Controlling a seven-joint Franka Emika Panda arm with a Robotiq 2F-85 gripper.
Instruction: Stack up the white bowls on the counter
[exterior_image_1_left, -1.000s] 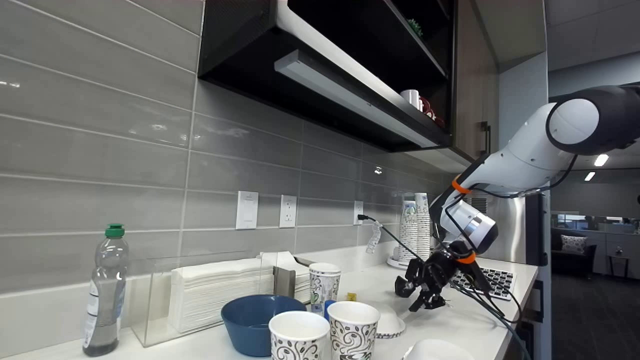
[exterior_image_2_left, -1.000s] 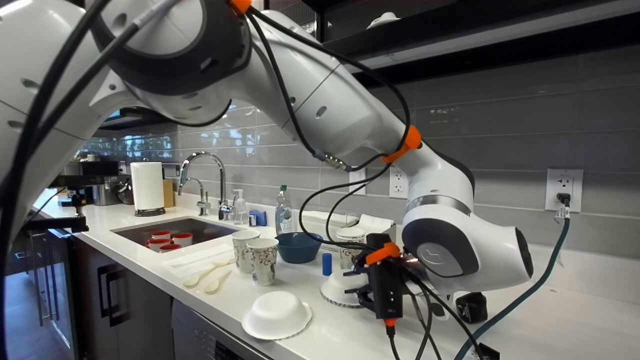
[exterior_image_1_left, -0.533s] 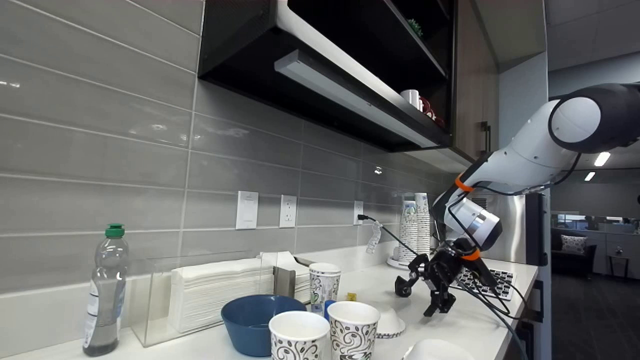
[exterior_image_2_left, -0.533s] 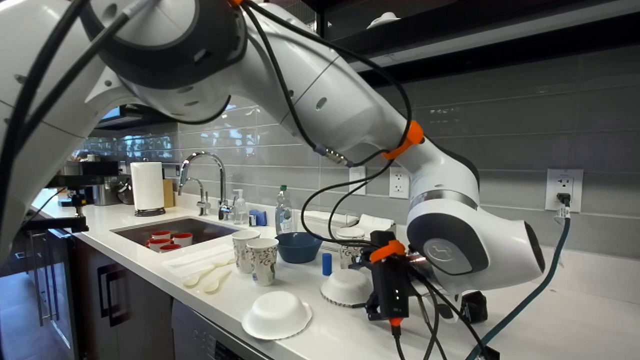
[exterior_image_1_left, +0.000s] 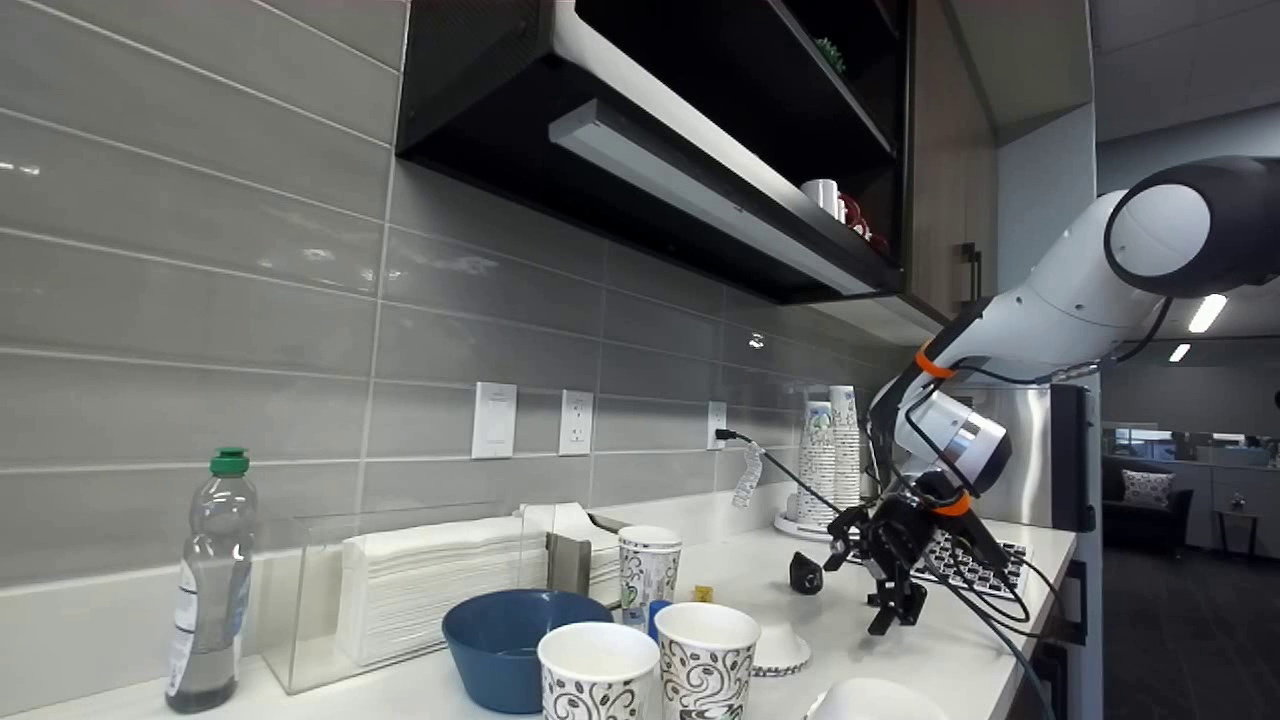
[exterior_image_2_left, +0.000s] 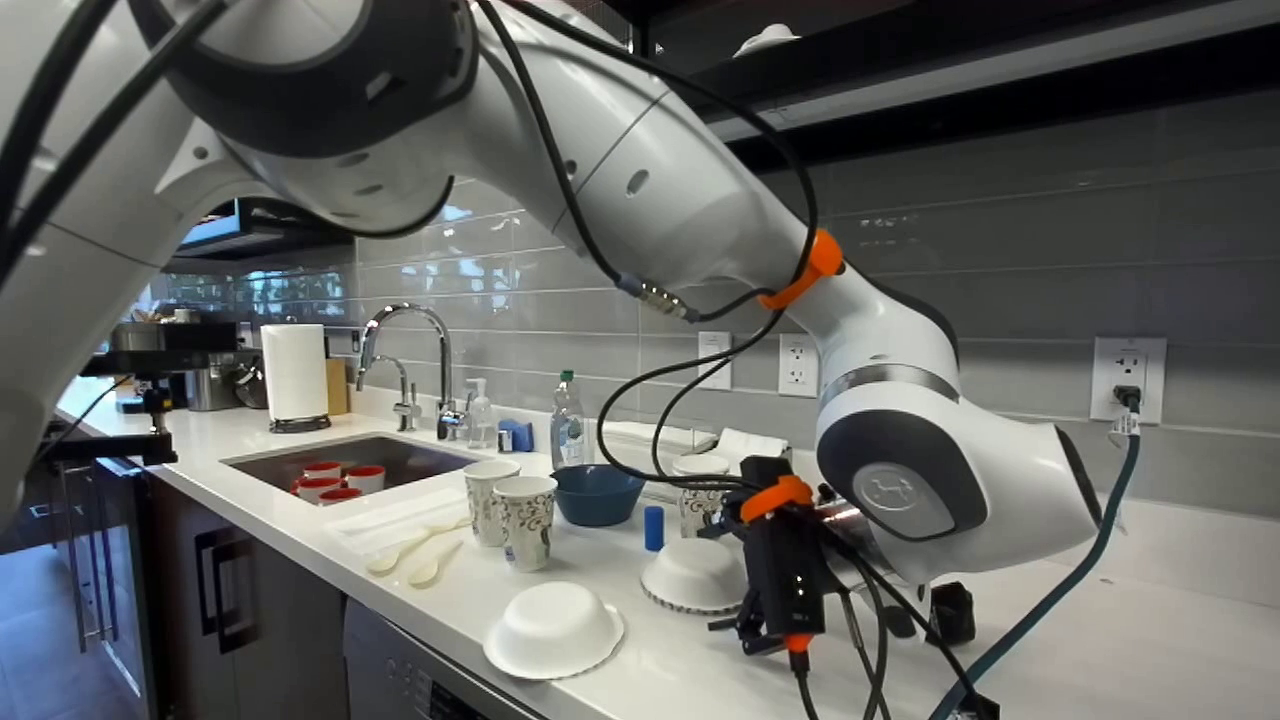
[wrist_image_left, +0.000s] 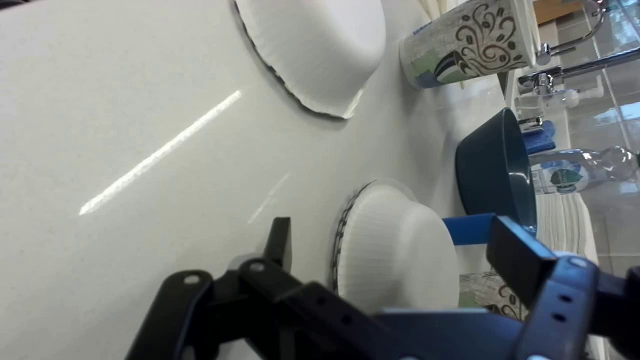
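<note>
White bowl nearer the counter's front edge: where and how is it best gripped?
I'd probably grip the white bowl across opposite walls, just under its raised base, coming straight down from above. It lies upside down: its rim sits on the counter, leaving little to reach under, while the walls narrow upward.

In the wrist view, the white bowls at 12 and 4 o'clock look like paper. The blue bowl at 3 o'clock looks smooth, with a dull outside. The counter is smooth and shiny. In an exterior view, the tap at 9 o'clock is shiny metal.
</note>
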